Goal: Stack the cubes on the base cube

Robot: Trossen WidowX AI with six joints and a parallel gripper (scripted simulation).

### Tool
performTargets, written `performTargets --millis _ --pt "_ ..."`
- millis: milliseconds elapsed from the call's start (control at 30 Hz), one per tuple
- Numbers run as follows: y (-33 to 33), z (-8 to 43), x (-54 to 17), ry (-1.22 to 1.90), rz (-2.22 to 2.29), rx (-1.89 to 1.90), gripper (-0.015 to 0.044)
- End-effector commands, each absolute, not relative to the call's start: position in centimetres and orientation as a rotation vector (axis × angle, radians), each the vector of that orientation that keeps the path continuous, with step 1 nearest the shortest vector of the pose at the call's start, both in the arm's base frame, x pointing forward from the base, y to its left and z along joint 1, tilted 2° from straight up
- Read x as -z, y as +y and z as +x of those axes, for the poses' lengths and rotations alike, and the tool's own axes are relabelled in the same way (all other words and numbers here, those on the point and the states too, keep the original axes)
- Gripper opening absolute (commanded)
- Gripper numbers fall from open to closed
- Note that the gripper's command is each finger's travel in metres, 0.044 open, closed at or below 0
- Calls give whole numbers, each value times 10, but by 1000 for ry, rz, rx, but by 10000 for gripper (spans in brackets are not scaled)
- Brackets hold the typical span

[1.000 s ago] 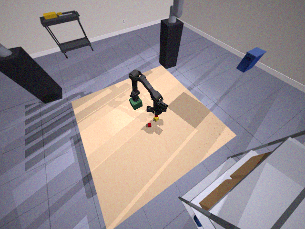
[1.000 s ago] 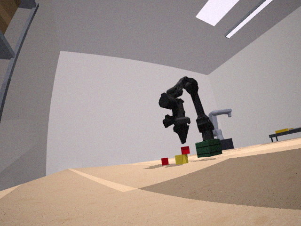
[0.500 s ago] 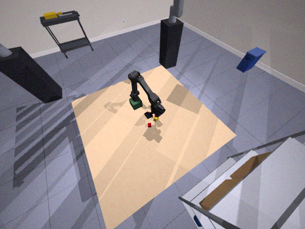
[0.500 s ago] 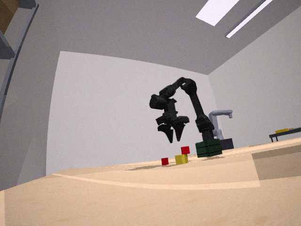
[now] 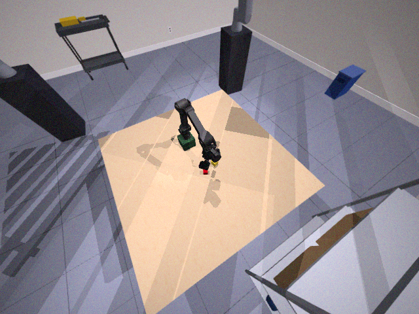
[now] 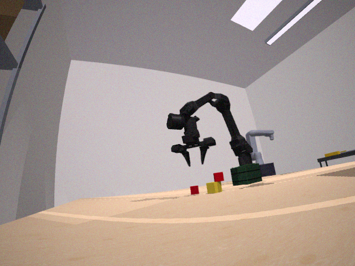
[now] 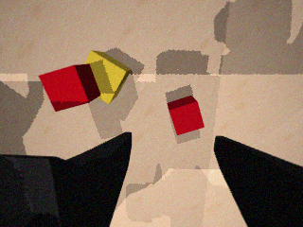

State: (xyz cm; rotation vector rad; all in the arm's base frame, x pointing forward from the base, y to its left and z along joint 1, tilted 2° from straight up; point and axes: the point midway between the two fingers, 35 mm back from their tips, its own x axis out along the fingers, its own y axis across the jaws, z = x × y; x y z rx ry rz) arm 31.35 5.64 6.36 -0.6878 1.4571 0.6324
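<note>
The yellow base cube (image 5: 214,163) (image 6: 212,187) (image 7: 113,78) rests on the table mat. One red cube (image 6: 218,176) (image 7: 66,88) sits level on one top corner of the base cube, jutting out past its edge; it is hidden by the arm in the top view. The other red cube (image 5: 205,171) (image 6: 194,189) (image 7: 187,117) lies flat on the mat, apart from the base cube. My gripper (image 6: 196,165) (image 7: 172,140) is open and empty, pointing down. It hangs well above the cubes, with the loose red cube between and ahead of the fingertips in the wrist view.
The arm's green base block (image 5: 186,142) (image 6: 246,174) stands behind the cubes on the wooden mat (image 5: 162,243). Dark pedestals (image 5: 234,59) with grey arms stand off the mat. A white cabinet (image 5: 358,263), a cart (image 5: 103,61) and a blue bin (image 5: 345,82) stand farther out.
</note>
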Motion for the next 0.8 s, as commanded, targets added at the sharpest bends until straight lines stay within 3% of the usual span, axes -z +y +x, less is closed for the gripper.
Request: performTargets --millis 0,400,767 --pt "43 318 -68 1416 -821 -760 265" --pt "29 323 -72 1356 -974 -910 265" --pt "27 324 -11 1356 -974 -910 265"
